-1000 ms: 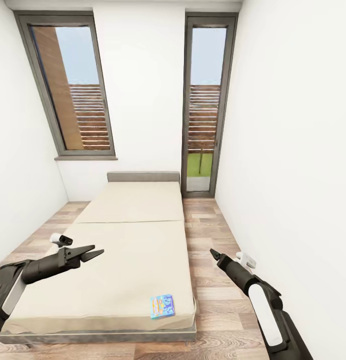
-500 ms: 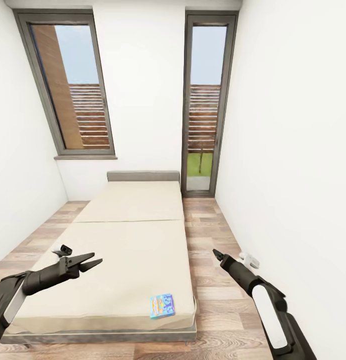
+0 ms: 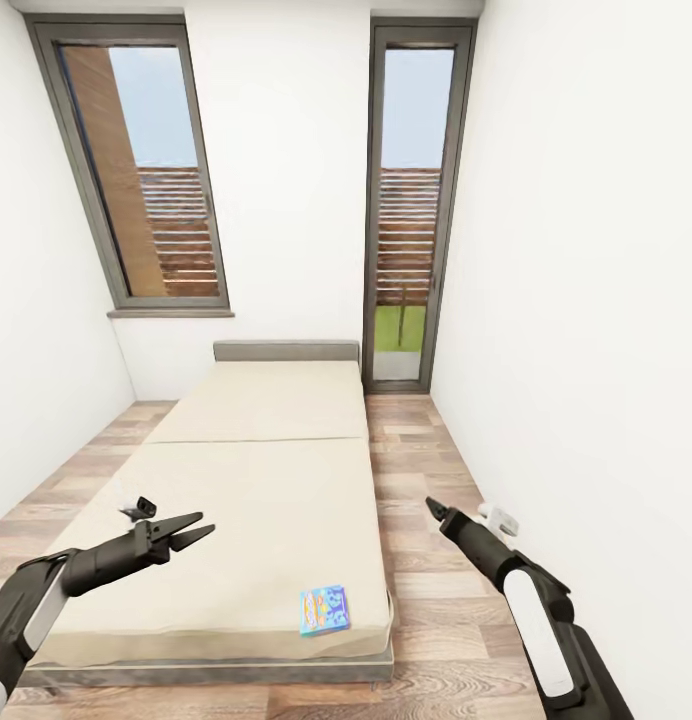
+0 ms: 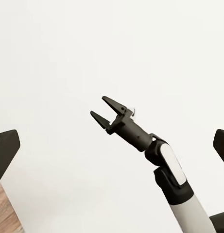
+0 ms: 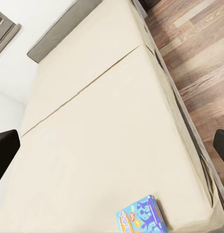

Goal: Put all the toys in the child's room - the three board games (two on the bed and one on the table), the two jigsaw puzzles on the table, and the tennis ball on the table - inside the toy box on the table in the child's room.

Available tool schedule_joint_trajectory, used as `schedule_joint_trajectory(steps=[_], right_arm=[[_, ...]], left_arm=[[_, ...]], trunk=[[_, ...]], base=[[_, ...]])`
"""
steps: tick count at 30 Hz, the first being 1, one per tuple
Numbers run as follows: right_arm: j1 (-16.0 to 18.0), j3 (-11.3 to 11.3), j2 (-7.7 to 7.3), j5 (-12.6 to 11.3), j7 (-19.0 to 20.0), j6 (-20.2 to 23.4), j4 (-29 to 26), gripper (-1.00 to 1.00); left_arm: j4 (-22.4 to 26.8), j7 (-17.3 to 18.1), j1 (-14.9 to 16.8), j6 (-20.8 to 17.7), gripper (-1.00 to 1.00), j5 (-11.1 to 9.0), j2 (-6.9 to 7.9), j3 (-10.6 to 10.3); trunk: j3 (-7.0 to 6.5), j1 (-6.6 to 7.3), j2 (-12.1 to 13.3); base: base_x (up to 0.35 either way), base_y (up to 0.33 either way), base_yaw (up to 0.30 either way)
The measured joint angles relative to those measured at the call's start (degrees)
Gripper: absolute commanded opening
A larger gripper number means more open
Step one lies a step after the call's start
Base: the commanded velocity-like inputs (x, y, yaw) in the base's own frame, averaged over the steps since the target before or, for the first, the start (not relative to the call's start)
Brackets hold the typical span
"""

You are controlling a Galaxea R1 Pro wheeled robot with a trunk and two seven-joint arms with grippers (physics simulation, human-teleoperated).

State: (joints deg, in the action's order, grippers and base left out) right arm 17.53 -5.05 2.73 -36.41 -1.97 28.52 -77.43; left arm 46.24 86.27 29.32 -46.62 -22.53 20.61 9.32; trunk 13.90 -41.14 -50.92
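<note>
Left gripper [image 3: 194,531] hung above the near left part of the bed [image 3: 256,470], its two fingers spread apart, nothing between them, touching nothing. Right gripper [image 3: 433,507] was held over the wood-plank floor [image 3: 426,470] to the right of the bed; in the head view its tip looked like a single point, so the spread could not be read there. The left wrist view caught the right gripper [image 4: 105,109] against the white wall [image 4: 53,58] and showed its two fingers parted, empty.

Count: one board game [image 3: 324,611] in sight, blue with orange print, lying flat on the beige mattress near the bed's near right corner, well apart from both grippers. Two tall windows [image 3: 146,170] on the far wall. One grey headboard [image 3: 286,352].

The right wrist view looked down on the bed [image 5: 92,126], the seam across the mattress, and the same board game [image 5: 141,216] at the mattress edge, with the floor [image 5: 199,53] alongside.
</note>
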Motion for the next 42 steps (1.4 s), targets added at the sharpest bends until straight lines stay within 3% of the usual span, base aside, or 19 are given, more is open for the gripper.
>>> schedule_joint_trajectory(steps=[12,16,21,29,32,37,42], right_arm=[[0.0,-0.3,-0.36,-0.6,0.7,-0.5,10.8,1.00],[-1.0,-0.2,-0.42,-0.7,0.8,0.3,8.9,1.00],[-3.1,-0.2,-0.41,-0.7,0.8,0.8,6.9,1.00],[-8.4,-0.5,-0.48,-0.8,0.8,7.3,-6.1,1.00],[-8.9,-0.6,-0.48,-0.8,0.8,9.1,-8.4,1.00],[-9.2,-0.6,-0.46,-0.8,0.9,9.6,-8.5,1.00],[-9.2,-0.4,-0.37,-0.1,0.9,9.1,-4.2,1.00]], left_arm=[[-0.1,0.0,-0.1,0.0,1.00,0.1,-0.69,-0.5],[-2.0,0.0,-0.2,0.4,1.00,0.1,-2.01,-0.6],[-2.9,0.1,-0.3,0.6,1.00,0.2,-2.22,-0.7],[-3.1,1.3,-0.5,0.5,1.00,0.1,-1.98,-0.6],[-3.1,1.5,-0.5,0.5,1.00,0.1,-1.99,-0.6],[-3.1,1.5,-0.5,0.6,1.00,0.2,-1.95,-0.7],[-3.3,1.1,-0.6,2.2,1.00,0.3,-2.29,-0.7]], trunk=[[2.16,-2.64,-4.8],[2.88,-3.52,-6.4],[3.78,-4.62,-8.4],[5.22,-6.37,-11.6],[5.76,-7.03,-12.9],[6.66,-8.13,-14.9],[7.56,-9.23,-16.9]], base=[[0.000,0.000,0.000],[0.000,0.000,0.000],[0.000,0.000,0.000],[0.000,0.000,0.000],[0.000,0.000,0.000],[0.000,0.000,0.000],[0.000,0.000,0.000]])
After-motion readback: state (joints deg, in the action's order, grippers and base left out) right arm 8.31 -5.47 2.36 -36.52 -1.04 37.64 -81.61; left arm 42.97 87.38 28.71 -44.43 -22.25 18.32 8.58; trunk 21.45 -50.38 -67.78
